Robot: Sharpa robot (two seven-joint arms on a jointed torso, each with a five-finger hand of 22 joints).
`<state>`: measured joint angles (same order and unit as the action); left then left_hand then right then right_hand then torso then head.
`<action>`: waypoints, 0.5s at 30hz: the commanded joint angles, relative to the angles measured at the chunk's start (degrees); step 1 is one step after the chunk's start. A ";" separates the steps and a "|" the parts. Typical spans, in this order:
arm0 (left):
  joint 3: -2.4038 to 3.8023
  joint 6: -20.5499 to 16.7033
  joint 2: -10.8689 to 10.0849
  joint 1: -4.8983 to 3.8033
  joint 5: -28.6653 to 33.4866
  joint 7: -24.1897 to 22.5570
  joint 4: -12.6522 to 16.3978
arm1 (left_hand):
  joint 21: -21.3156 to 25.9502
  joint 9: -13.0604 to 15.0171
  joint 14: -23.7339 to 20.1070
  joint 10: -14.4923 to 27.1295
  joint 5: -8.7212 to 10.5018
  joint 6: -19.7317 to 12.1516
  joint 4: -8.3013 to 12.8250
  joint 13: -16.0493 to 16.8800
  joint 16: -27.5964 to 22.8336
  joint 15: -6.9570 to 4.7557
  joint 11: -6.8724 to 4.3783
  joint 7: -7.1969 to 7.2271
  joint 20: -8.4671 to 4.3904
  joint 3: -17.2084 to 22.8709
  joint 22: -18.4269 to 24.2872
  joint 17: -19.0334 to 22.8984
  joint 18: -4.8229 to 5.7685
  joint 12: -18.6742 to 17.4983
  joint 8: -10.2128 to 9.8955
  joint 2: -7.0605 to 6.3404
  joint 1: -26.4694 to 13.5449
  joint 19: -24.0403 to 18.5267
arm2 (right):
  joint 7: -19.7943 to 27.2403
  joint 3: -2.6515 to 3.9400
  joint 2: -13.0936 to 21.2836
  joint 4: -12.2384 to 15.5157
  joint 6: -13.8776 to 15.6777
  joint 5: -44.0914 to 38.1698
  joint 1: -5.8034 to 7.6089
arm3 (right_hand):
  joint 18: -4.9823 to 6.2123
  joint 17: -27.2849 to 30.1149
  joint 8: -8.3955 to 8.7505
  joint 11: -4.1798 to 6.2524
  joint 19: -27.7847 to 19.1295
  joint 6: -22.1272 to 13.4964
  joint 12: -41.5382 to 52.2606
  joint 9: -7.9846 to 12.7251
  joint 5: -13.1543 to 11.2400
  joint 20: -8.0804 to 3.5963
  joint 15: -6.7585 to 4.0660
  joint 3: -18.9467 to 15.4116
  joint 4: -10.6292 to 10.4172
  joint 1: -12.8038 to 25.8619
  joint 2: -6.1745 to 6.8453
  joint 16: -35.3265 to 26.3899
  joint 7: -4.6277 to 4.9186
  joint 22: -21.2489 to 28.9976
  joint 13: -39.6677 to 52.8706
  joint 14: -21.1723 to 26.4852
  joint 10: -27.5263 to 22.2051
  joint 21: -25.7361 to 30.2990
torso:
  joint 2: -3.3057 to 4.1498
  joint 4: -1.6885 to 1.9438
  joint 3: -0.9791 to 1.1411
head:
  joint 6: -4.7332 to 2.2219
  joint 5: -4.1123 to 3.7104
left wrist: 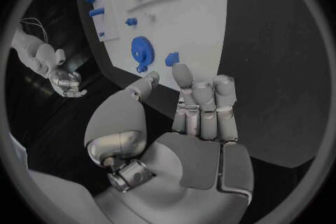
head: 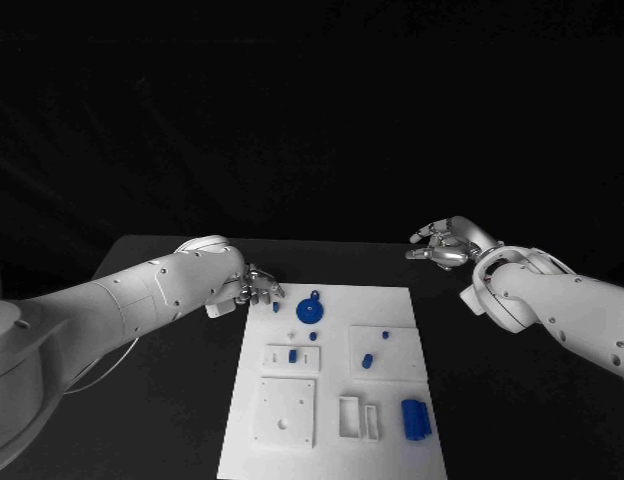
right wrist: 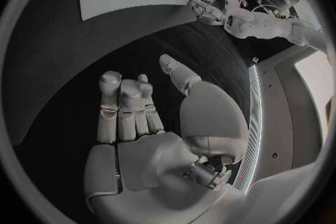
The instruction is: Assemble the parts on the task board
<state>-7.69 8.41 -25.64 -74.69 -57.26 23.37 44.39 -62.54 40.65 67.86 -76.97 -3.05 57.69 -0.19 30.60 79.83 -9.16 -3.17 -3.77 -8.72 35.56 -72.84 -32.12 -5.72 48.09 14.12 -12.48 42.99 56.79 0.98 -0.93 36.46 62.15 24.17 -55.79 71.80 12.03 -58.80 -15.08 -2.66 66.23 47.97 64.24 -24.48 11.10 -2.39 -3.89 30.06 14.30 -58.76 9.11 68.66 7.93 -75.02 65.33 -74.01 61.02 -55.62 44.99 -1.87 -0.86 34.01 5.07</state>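
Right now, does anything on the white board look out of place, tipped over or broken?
Nothing stands out. The blue parts, such as the gear and the block, rest on the white board, and none looks broken. Both the left hand and right hand hold nothing.

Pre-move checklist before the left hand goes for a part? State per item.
1. Left hand holds nothing: ok; in the left wrist view its fingers are apart and bare.
2. Right hand off the task board: ok; it hovers beyond the board's far right corner, holding nothing.
3. Blue gear reachable: ok; it lies near the board's far edge, just right of the left hand.
4. Small blue part beside the gear free: ok; nothing touches it.
5. Blue block at the near right: ok; clear of both hands.
6. Gear seated on a peg: cannot tell.
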 commanded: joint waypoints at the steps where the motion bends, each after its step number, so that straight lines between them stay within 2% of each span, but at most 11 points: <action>1: 0.02 3.55 0.39 0.15 -0.52 -0.18 -0.32 | 0.32 -0.03 -0.33 0.17 0.25 -0.48 -0.08 0.09 -0.33 0.24 0.44 -0.03 -5.46 -0.37 -0.08 -0.08 0.15 -0.34 -0.41 0.68 0.20 -0.62 | 0.33 0.06 0.05 0.24 0.04 -0.03 -0.01 | 2.97 -0.10 0.31 -0.09 0.31 -0.79 0.35 0.07 0.34 -0.17 0.26 -0.05 0.15 0.56 0.21 -0.30 1.38 -0.92 -0.08 0.23 -0.40 0.25 | 0.05 0.03 -0.02 | 0.16 -0.14; 7: 0.01 4.42 0.70 0.57 -0.52 -0.24 -1.06 | 0.28 0.00 -0.60 0.38 0.25 -0.82 0.67 0.20 -0.28 0.37 0.57 -0.15 -5.35 -1.10 -0.21 -0.16 0.18 -0.37 -0.54 1.61 0.85 -0.97 | 0.33 0.09 0.03 0.32 0.02 -0.03 -0.01 | 2.97 -0.10 0.31 -0.09 0.32 -0.79 0.36 0.08 0.35 -0.18 0.26 -0.05 0.15 0.57 0.22 -0.30 1.38 -0.92 -0.09 0.22 -0.39 0.25 | -0.01 0.02 0.00 | 0.32 -0.16; 15: 0.00 4.96 0.64 0.63 -0.49 -0.46 -1.16 | 0.24 0.06 -0.77 0.47 0.26 -0.74 1.70 0.32 -0.21 0.39 0.58 -0.16 -5.28 -1.86 -0.31 -0.23 0.18 -0.37 -0.50 2.68 1.48 -1.23 | 0.31 0.10 0.00 0.27 0.02 -0.03 -0.01 | 2.97 -0.11 0.31 -0.08 0.33 -0.78 0.38 0.08 0.36 -0.19 0.26 -0.04 0.15 0.58 0.23 -0.30 1.38 -0.92 -0.11 0.21 -0.38 0.25 | -0.07 0.07 0.03 | 0.49 -0.25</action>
<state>-7.65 11.54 -25.10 -74.22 -57.47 23.29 43.20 -62.54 40.75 67.50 -76.56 -3.05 57.30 1.48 30.87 79.83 -8.80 -2.76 -3.99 -8.41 33.89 -73.10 -32.28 -5.71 48.09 13.75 -10.33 44.63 55.88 0.97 -0.87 36.47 62.36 24.20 -55.78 71.81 12.04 -58.84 -15.08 -2.66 66.44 48.12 64.24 -24.48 11.10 -2.44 -3.89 30.06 14.30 -58.58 9.29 68.66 8.08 -75.02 65.29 -74.01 61.02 -55.62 44.95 -1.85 -0.86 34.46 4.84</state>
